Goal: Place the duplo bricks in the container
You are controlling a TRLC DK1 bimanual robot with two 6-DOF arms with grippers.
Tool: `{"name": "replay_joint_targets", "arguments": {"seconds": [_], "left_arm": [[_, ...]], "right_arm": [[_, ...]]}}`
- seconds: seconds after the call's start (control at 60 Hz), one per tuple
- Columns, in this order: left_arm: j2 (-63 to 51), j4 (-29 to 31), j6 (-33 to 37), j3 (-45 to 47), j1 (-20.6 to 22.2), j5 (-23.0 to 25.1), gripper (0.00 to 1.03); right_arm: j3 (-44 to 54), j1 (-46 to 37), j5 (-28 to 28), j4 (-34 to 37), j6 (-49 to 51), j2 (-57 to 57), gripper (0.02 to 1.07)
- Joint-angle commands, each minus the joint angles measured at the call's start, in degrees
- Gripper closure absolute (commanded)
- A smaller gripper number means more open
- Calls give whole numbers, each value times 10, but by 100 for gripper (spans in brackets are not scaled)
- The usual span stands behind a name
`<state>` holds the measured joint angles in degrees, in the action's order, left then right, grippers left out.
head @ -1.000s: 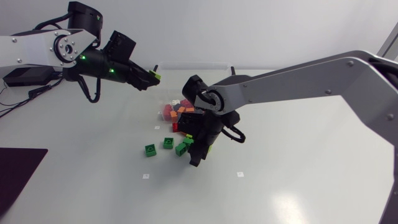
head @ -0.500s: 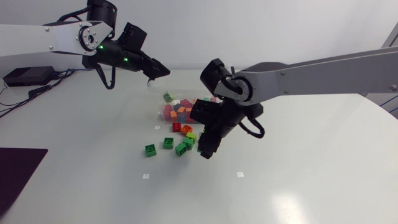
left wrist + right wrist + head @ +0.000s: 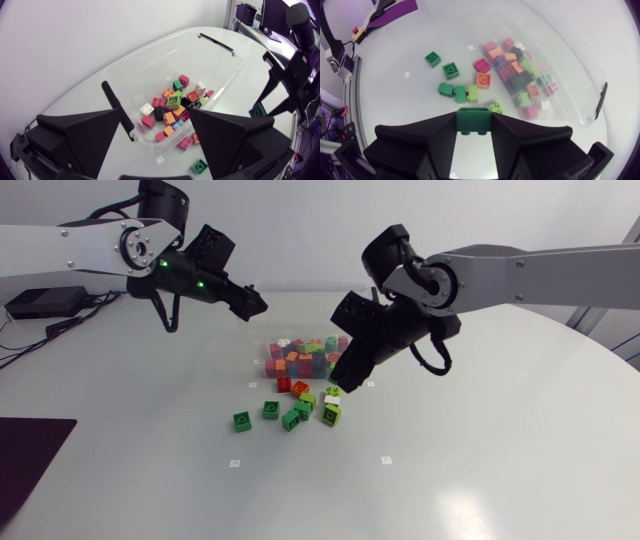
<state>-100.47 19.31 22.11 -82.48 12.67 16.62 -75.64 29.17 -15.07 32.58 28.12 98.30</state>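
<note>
My right gripper (image 3: pixel 343 376) hangs above the table just beside the clear container (image 3: pixel 262 343), shut on a dark green duplo brick (image 3: pixel 474 120). From the left wrist view that brick (image 3: pixel 258 110) shows at the right gripper's tips. My left gripper (image 3: pixel 256 303) is raised over the container's far left side, open with nothing between its fingers (image 3: pixel 85 137). The container (image 3: pixel 215 47) below it holds several mixed bricks, among them a lime one (image 3: pixel 173 102).
Several loose bricks lie on the table in front of the container: green ones (image 3: pixel 241 421) (image 3: pixel 271 410) (image 3: pixel 291 419), a red one (image 3: pixel 284 384), an orange one (image 3: pixel 300 388) and a lime one (image 3: pixel 331 415). A dark mat (image 3: pixel 25 455) lies at the left edge.
My left gripper opened and its lime brick dropped into the container. My right arm lifted off the loose bricks with the green brick and moved up and right beside the container.
</note>
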Motion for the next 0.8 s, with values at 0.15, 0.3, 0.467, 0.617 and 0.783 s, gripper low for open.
{"name": "replay_joint_targets", "arguments": {"seconds": [0.15,0.3,0.467,0.617,0.783], "left_arm": [[120,-5,27,115,4,-38,6],[167,9,37,159,3,-49,6],[197,41,66,195,12,-64,6],[209,55,98,227,12,-72,6],[211,62,139,265,16,-84,6]], "right_arm": [[-57,-32,-9,-47,-52,-7,83],[-74,-41,-12,-73,-71,1,83],[-93,-53,-16,-102,-95,9,83],[-114,-60,-16,-120,-112,29,83],[-146,-65,-15,-130,-124,59,83]]}}
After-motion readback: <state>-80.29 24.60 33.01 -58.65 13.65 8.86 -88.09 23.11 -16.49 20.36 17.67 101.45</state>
